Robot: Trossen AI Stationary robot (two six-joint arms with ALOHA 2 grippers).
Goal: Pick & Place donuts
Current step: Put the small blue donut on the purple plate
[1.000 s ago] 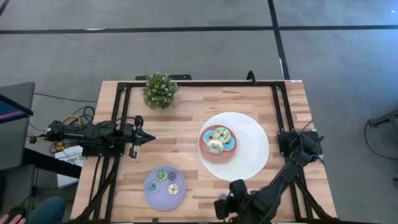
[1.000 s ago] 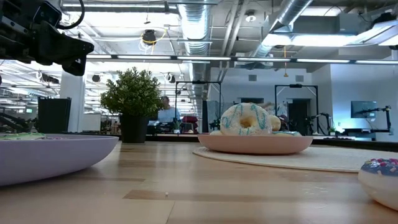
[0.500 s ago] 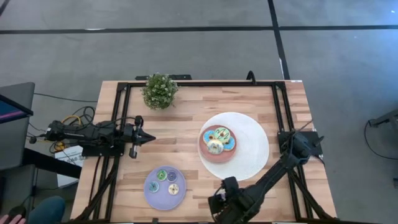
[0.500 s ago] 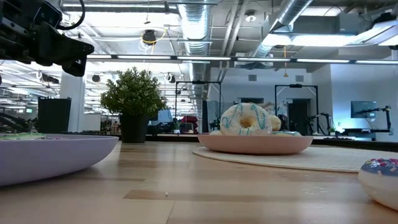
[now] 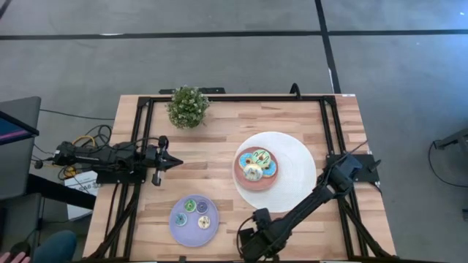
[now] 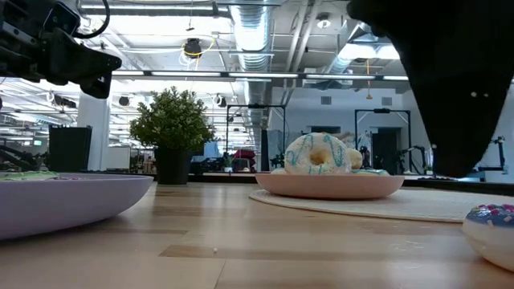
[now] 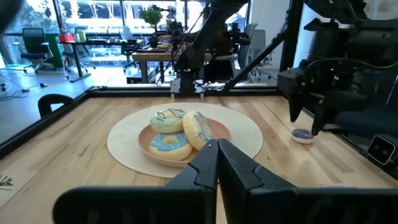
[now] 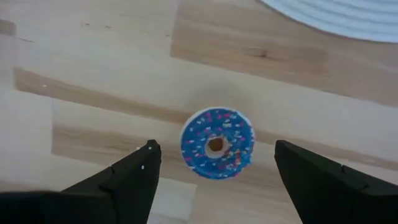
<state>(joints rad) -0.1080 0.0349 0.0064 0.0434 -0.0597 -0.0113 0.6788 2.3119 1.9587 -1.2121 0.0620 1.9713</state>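
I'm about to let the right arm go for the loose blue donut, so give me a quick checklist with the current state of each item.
1. Right pincer open: ok, fingers spread wide.
2. Blue sprinkled donut centred between its fingers: ok in the right wrist view.
3. Donut lying flat on the table, free of other things: ok.
4. Pincer height above the donut: low, just above it.
5. Room on the pink plate, already holding four donuts: cannot tell.
6. Left pincer shut and parked at the table's left side, out of the way: ok.
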